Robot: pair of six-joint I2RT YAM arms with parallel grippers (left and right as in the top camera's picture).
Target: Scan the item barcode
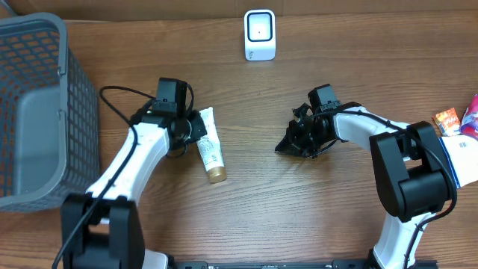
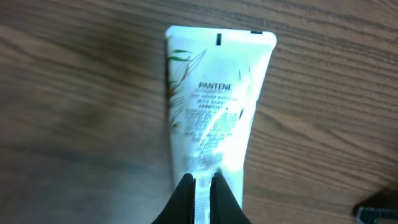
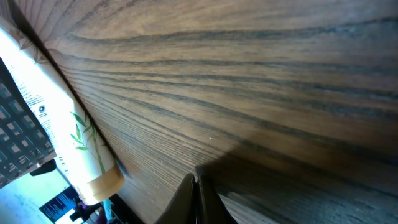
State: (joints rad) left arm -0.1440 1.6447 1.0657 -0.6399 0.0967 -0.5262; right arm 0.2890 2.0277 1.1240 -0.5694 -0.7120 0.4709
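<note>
Left of centre on the table (image 1: 299,217), my left pincer (image 1: 199,134) is shut and empty above the Pantene tube (image 1: 211,149), whose barcode is meant for the scanner (image 1: 260,33) at twelve o'clock; my right pincer (image 1: 284,146), at three o'clock, waits closed and empty.

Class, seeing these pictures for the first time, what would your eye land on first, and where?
A white Pantene tube with a gold cap lies left of centre on the wooden table, with the left tool shut and empty above it. A white scanner stands at the table's far edge, and a grey mesh basket fills the left side.
</note>
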